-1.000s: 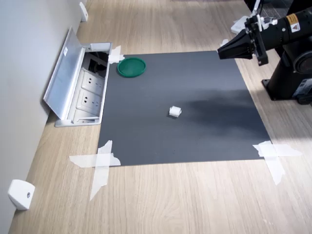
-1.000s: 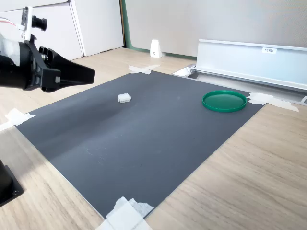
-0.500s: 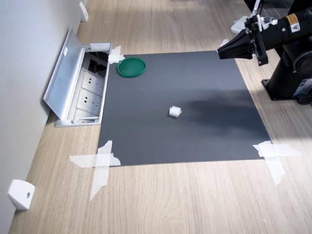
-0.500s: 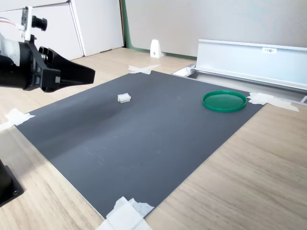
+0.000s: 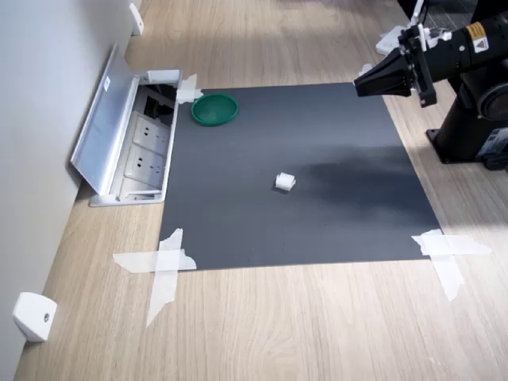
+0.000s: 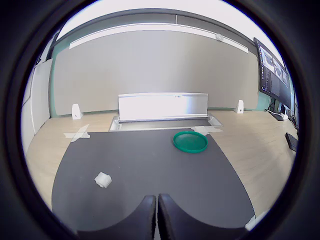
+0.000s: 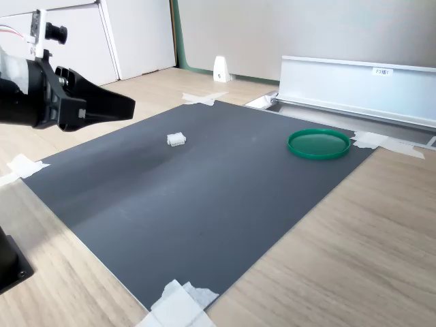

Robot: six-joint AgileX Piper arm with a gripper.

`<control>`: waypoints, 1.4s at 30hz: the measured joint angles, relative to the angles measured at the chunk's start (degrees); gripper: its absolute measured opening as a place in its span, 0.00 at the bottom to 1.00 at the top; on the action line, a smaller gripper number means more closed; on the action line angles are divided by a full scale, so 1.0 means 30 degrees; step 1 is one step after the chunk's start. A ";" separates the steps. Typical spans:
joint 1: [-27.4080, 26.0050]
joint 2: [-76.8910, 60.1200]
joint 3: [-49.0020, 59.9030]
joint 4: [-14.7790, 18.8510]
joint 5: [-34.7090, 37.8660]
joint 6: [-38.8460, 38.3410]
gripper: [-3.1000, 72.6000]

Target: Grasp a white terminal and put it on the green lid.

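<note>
A tiny white terminal [image 5: 285, 182] [image 7: 176, 139] [image 6: 103, 180] lies alone near the middle of the dark mat [image 5: 317, 206]. The round green lid [image 5: 214, 109] [image 7: 318, 144] [image 6: 190, 141] rests flat at the mat's corner beside the socket box, with nothing on it. My gripper [image 5: 359, 86] [image 7: 129, 106] [image 6: 157, 200] hangs in the air above the mat's edge on the first exterior view's right, well away from both. Its fingers are pressed together and hold nothing.
An open metal desk socket box [image 5: 135, 147] [image 7: 354, 85] with raised lid borders the mat. White tape crosses [image 5: 163, 262] [image 5: 444, 250] hold the mat's corners. A white wedge piece [image 5: 33, 316] sits by the wall. The arm's black base [image 5: 476, 127] stands beside the mat.
</note>
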 joint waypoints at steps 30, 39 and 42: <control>0.0000 1.9509 -1.4102 -0.0581 1.1464 -0.4054 0.03; 0.0000 2.3937 -1.7793 0.0002 1.2464 -0.3975 0.36; 0.0000 2.4593 -1.8312 0.0415 1.2530 -0.4135 0.58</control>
